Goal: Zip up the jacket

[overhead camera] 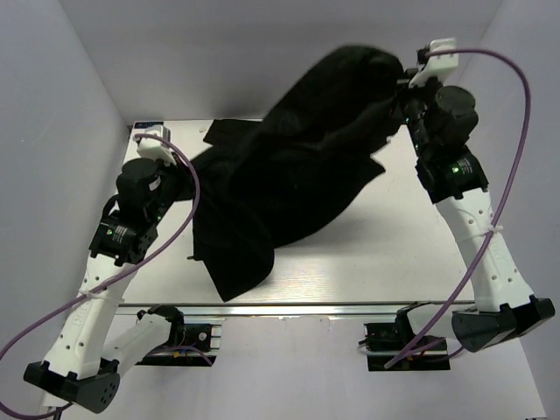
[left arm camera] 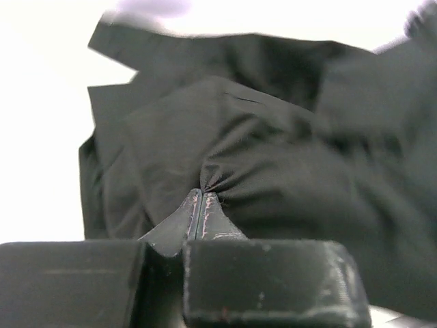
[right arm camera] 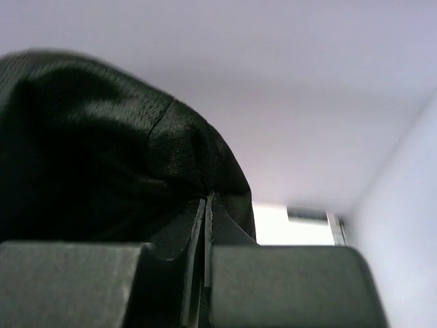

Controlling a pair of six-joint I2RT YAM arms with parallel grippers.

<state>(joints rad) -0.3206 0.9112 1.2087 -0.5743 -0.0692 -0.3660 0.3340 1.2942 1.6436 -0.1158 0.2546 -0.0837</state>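
Left gripper (left arm camera: 203,194) low, arm bent, pinching the one large black fabric jacket (overhead camera: 289,175) | right gripper (right arm camera: 207,198) raised high, clamping its upper end | jacket slung between two arms, lower part on pale table (overhead camera: 394,262)

I could read no text, label, brand, number or sign in any of my three views. The jacket (overhead camera: 289,166) showed me only plain black cloth, with nothing legible on it.
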